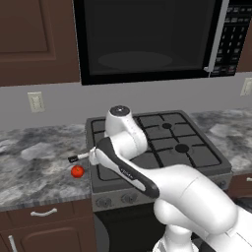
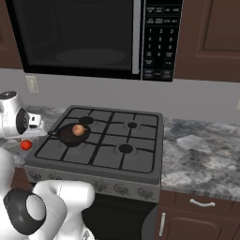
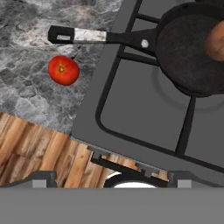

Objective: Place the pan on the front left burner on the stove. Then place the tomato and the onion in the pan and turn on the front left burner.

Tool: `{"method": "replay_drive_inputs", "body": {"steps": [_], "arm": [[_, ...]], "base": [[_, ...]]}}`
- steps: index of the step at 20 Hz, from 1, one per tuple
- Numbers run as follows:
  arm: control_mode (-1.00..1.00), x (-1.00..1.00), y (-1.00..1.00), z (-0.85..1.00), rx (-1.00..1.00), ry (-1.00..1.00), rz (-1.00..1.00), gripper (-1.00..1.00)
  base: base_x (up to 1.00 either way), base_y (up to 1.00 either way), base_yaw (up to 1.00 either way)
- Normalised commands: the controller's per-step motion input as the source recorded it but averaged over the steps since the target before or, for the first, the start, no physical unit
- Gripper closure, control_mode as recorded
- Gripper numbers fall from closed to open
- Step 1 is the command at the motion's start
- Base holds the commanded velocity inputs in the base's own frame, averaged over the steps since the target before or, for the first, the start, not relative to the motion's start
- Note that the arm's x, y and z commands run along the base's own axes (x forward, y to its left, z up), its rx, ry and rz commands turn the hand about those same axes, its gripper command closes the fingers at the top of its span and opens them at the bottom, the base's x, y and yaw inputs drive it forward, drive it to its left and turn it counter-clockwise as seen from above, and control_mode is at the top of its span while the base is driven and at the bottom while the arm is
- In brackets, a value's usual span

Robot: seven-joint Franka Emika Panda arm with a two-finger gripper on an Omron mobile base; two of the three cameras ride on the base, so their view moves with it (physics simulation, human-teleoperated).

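The black pan (image 2: 70, 136) sits on the grate at the front left of the stove (image 2: 112, 154), over the front left burner, which it hides. The tan-brown onion (image 2: 78, 130) lies inside it. The pan's handle (image 3: 100, 36) reaches out over the counter, ending in a black tip (image 1: 74, 159). The red tomato (image 3: 64, 70) rests on the marble counter just beside the stove's left edge, below the handle; it is seen too as tomato (image 1: 77, 171) and tomato (image 2: 26, 145). My gripper (image 3: 113, 180) hangs open and empty above the stove's front left corner, apart from the tomato.
A black microwave (image 1: 147, 39) hangs above the stove. Knobs (image 2: 108, 187) line the stove's front. Marble counter (image 1: 34, 167) runs left and right of the stove (image 1: 187, 147), with drawers below. My own arm covers the stove's left half in the left base view.
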Motion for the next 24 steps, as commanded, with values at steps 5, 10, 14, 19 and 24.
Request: {"method": "replay_drive_inputs", "body": {"steps": [5,10,14,19,24], "arm": [[-1.0,-0.16,0.45,0.0,0.01,0.0,0.0,-1.0],[-1.0,-0.1,0.4,0.0,0.0,0.0,0.0,-1.0],[-1.0,-0.05,0.26,0.0,0.0,0.0,0.0,-1.0],[-1.0,0.0,0.11,-0.01,0.0,0.0,0.0,-1.0],[-1.0,0.0,0.01,-0.14,0.0,-0.02,0.0,-1.0]], "base": [[0.0,0.0,0.0],[0.0,0.0,0.0],[0.0,0.0,0.0],[0.0,0.0,0.0],[0.0,0.0,0.0]]}}
